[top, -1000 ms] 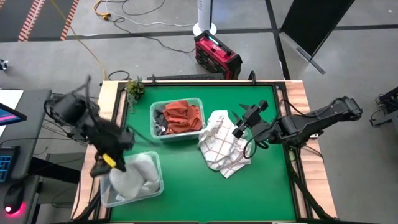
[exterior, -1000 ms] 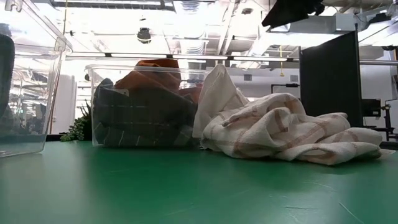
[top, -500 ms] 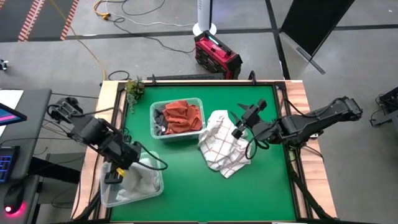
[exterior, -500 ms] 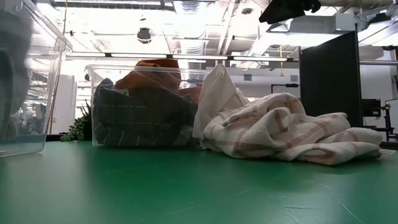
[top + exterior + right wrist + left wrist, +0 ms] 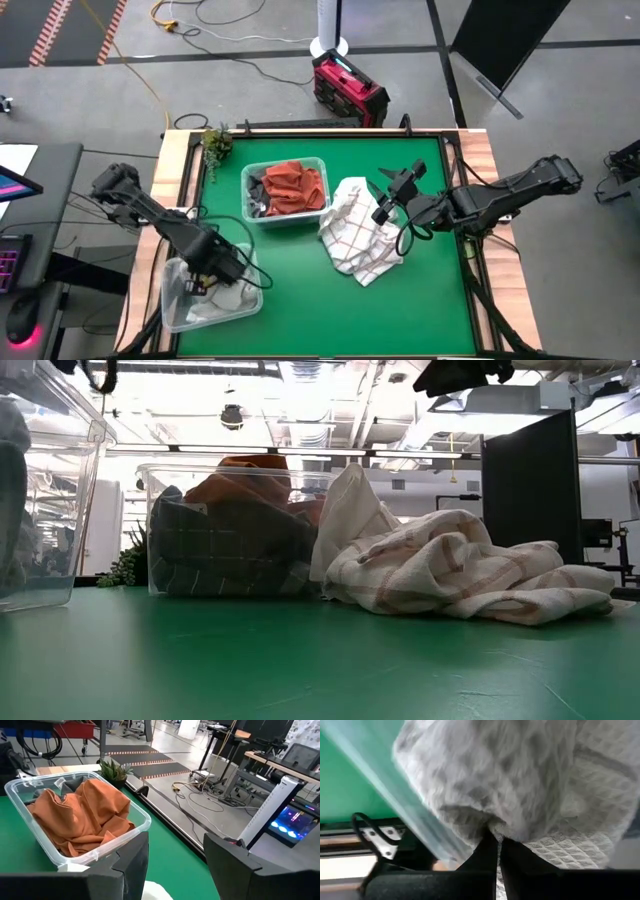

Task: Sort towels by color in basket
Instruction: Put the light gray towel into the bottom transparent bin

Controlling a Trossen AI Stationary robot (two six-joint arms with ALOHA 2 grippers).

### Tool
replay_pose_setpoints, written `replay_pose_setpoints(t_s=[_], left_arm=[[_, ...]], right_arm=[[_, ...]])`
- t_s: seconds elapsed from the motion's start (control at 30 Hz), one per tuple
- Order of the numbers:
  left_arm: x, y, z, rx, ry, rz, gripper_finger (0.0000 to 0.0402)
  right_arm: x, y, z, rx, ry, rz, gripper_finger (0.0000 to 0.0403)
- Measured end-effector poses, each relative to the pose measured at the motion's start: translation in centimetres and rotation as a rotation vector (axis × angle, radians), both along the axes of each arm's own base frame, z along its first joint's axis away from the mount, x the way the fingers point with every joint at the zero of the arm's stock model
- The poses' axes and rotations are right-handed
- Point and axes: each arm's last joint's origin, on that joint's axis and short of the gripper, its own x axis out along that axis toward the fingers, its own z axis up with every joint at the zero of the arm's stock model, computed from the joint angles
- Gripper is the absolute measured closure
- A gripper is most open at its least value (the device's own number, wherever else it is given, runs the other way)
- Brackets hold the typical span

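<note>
inside near bin, left gripper pinching light grey towel

From the left wrist view I see the light grey towel blurred and running off the frame, so its full shape is lost to me, and the clear bin wall beside it is only a smear. In the low view that near bin is cut off at the edge. The far bin buries the dark towels under the orange towel, so I cannot tell their patterns from above.
</note>
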Motion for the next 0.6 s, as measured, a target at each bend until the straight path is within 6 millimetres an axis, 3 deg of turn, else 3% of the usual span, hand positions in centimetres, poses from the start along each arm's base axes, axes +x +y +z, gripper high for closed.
replay_pose_setpoints(t_s=[0.17, 0.3, 0.4, 0.6], left_arm=[[1.3, -1.6, -1.6, 0.049, 0.050, -0.132, 0.0401], [1.3, -3.0, -2.8, 0.061, 0.054, -0.368, 0.0398], [0.7, -3.9, -2.8, 0.063, -0.025, -0.526, 0.0400], [-0.2, -4.8, -2.2, -0.029, -0.264, -0.647, 0.0400]], right_arm=[[-0.1, 0.2, -0.2, 0.019, -0.001, 0.002, 0.0184], [-0.2, 0.6, -0.6, 0.023, -0.005, 0.019, 0.0184], [-0.2, 0.8, -1.0, 0.020, 0.008, 0.027, 0.0184], [-0.3, 0.8, -1.1, 0.022, 0.007, 0.028, 0.0184]])
